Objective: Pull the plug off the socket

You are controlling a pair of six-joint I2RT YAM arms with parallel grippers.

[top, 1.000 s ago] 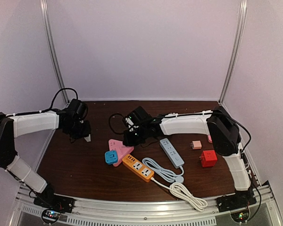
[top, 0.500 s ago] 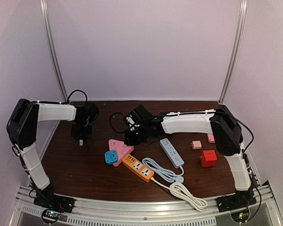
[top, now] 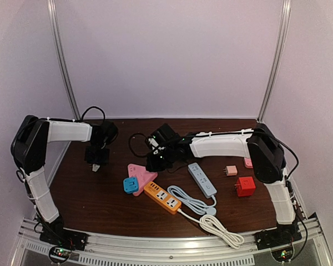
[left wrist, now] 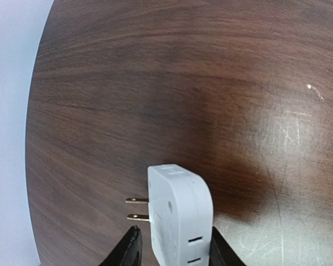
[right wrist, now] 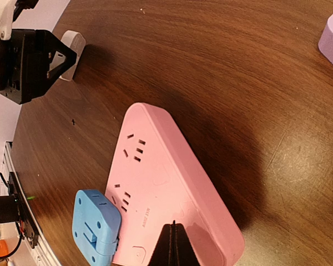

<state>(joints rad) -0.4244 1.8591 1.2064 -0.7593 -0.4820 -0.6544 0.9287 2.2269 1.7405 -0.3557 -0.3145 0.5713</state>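
A white plug (left wrist: 180, 216) with two brass prongs pointing left stands on the dark table between the fingers of my left gripper (left wrist: 175, 250). The jaws are open, with a gap on the prong side. From above, the plug (top: 95, 167) lies just under that gripper (top: 96, 159), left of the pink triangular socket (top: 140, 172). My right gripper (right wrist: 173, 244) is shut and its tip rests on the pink socket (right wrist: 166, 177). A blue plug (right wrist: 96, 227) sits at the socket's near corner.
An orange power strip (top: 162, 198), a grey-blue strip (top: 202, 179) and a coiled white cable (top: 219, 227) lie in front of the socket. A red cube adapter (top: 245, 185) and a small pink adapter (top: 231, 170) are at right. A black cable (top: 134, 145) loops behind.
My left arm stayed left of the socket with the white plug, brought it down to the table, and its jaws have widened around it. The right arm has stayed put.
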